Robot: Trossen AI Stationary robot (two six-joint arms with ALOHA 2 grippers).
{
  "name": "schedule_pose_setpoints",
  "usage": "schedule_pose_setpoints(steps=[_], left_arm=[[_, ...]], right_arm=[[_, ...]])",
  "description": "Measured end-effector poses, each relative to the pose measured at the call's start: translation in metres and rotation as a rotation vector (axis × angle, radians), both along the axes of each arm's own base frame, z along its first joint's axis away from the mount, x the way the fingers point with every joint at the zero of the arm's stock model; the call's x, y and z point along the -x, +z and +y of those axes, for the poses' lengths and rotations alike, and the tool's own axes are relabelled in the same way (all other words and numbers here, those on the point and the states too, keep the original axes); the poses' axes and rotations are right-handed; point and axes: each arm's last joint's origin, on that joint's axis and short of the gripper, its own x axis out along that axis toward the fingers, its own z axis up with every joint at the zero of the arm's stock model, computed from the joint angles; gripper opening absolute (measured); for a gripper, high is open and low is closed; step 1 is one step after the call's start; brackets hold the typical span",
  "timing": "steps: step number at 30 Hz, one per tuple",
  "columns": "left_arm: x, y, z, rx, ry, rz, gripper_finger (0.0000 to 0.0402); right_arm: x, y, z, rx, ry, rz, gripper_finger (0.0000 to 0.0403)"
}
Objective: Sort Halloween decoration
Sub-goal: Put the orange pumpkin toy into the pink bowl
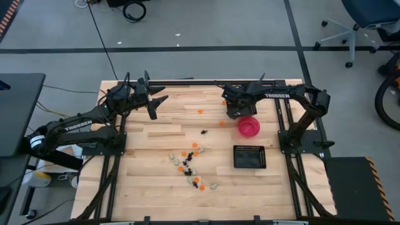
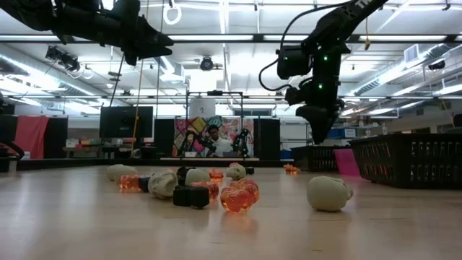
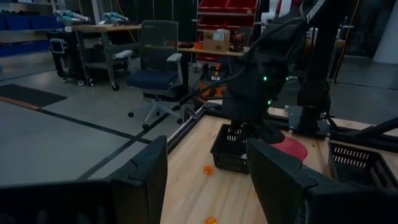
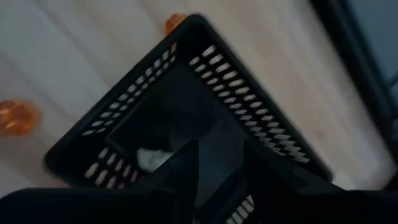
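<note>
The Halloween decoration is a scatter of tiny orange, black and pale trinkets lying on the wooden table; the low view shows them up close. My right gripper hangs pointing down over a black mesh tray, fingers slightly apart, with nothing between them. One pale trinket lies on that tray's floor. My left gripper waits open and level above the table's far left part.
A round pink bowl stands just beside the tray under my right gripper. A second black mesh tray sits nearer the front. Loose orange trinkets lie near the far tray.
</note>
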Motion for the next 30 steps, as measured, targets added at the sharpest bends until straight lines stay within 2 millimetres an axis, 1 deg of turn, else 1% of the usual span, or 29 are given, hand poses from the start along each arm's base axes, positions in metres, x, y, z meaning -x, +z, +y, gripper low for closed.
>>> schedule_pose_setpoints(steps=[5, 9, 11, 14, 18, 21, 26, 30], left_arm=[[0.0, 0.005, 0.0, -0.046, 0.002, -0.036, 0.0192], [0.0, 0.006, 0.0, -0.074, 0.002, -0.038, 0.0192], [0.001, 0.006, 0.001, -0.082, 0.014, -0.035, 0.0192], [0.0, 0.004, 0.008, -0.083, 0.055, -0.028, 0.0192], [-0.001, 0.005, 0.019, -0.078, 0.106, -0.018, 0.0192], [-0.005, 0.006, 0.028, -0.061, 0.13, 0.001, 0.0192], [-0.017, 0.008, 0.037, -0.039, 0.129, 0.037, 0.0192], [-0.025, 0.009, 0.042, -0.027, 0.122, 0.056, 0.0192]], right_arm=[[-0.007, 0.002, -0.003, 0.054, 0.056, -0.05, 0.013], [-0.012, 0.013, -0.008, 0.149, 0.066, -0.03, 0.013], [-0.016, 0.018, -0.01, 0.174, 0.101, -0.042, 0.0131], [-0.025, 0.026, -0.013, 0.205, 0.182, -0.112, 0.0132], [-0.037, 0.034, -0.02, 0.189, 0.283, -0.202, 0.0132], [-0.049, 0.03, -0.024, 0.124, 0.333, -0.212, 0.0132], [-0.074, 0.022, -0.017, 0.022, 0.475, -0.254, 0.0137], [-0.09, 0.009, -0.011, -0.003, 0.564, -0.27, 0.0155]])
